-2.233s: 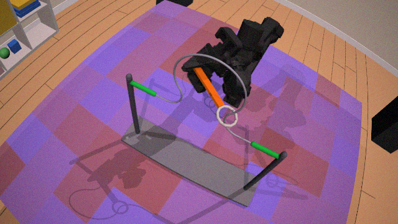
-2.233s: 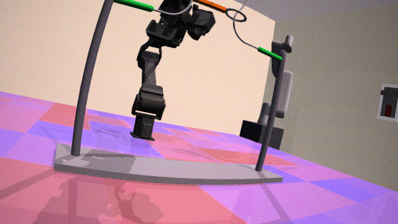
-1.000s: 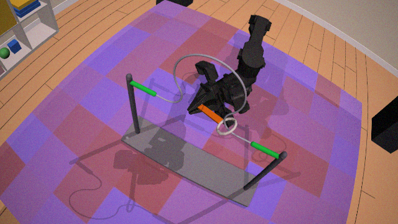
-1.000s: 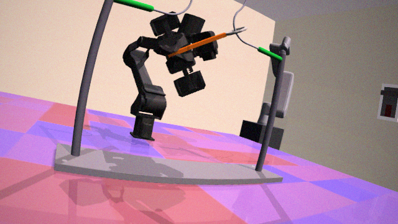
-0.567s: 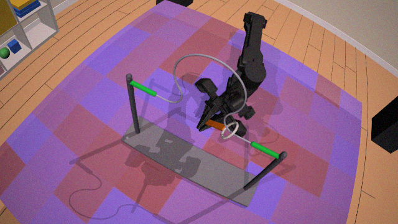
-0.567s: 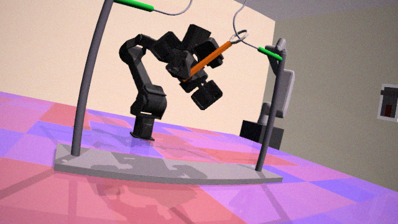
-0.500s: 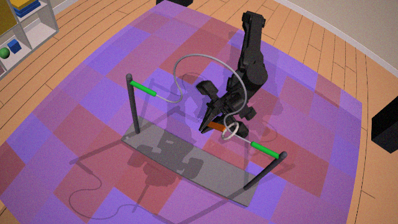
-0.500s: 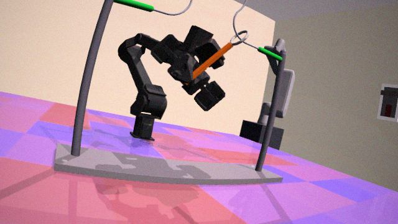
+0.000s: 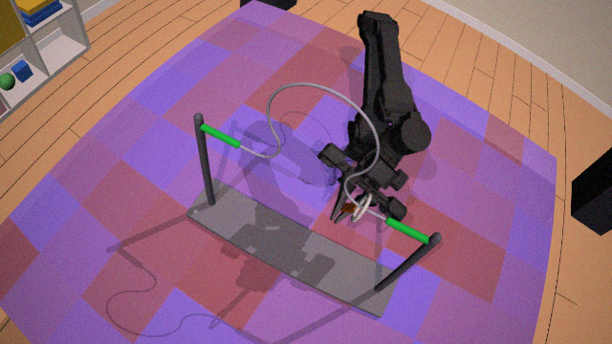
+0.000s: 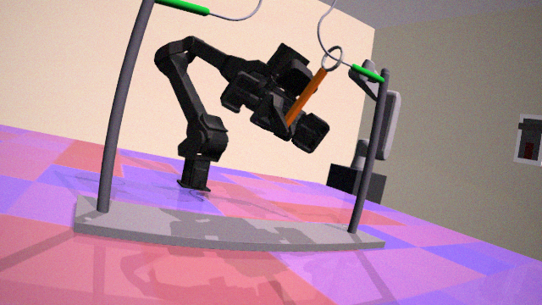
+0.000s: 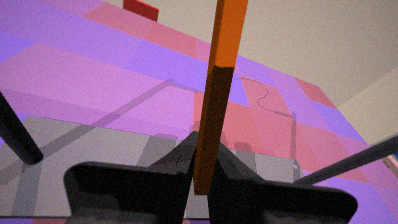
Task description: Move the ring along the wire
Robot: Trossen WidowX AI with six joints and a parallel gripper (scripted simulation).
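My gripper (image 9: 336,218) (image 10: 289,130) (image 11: 201,137) is shut on the lower end of the orange handle (image 10: 306,97) (image 11: 222,60). The handle slants up from the fingers to the pale ring (image 9: 356,219) (image 10: 341,56). The ring is around the thin grey wire (image 9: 378,139) (image 10: 318,30), a little inward of the right green part (image 9: 406,230) (image 10: 367,73). I cannot tell whether ring and wire touch. The left green part (image 9: 220,136) (image 10: 182,6) is at the far end. The ring is out of the wrist view.
The right post (image 9: 406,263) (image 10: 369,157) and left post (image 9: 206,167) (image 10: 123,106) stand on the grey base plate (image 9: 349,291) (image 10: 212,245). The wire's bend and large arch pass above my wrist in the top view. Shelves (image 9: 62,48) stand far off at the left.
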